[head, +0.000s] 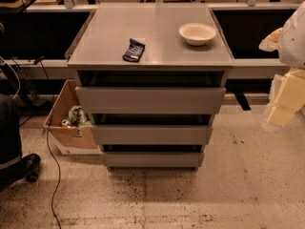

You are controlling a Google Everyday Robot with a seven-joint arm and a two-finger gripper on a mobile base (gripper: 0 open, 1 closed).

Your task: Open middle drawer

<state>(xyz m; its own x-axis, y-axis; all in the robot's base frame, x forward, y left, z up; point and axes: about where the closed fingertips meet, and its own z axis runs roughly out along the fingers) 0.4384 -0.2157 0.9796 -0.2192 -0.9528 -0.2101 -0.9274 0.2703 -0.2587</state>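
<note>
Speckled floor, grey cabinet [150, 56] centre frame with three stacked drawers. Target is the middle drawer [150, 134], lower centre, between the taller front above and the thinner one below, long axis running left-right. At the right edge hangs the gripper [282, 106], well apart, so the drawer lies left and slightly below it; the gripper is spread open.

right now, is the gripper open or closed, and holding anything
gripper: at the right edge of the view, beside the cabinet and apart from the middle drawer; open, holding nothing.
</note>
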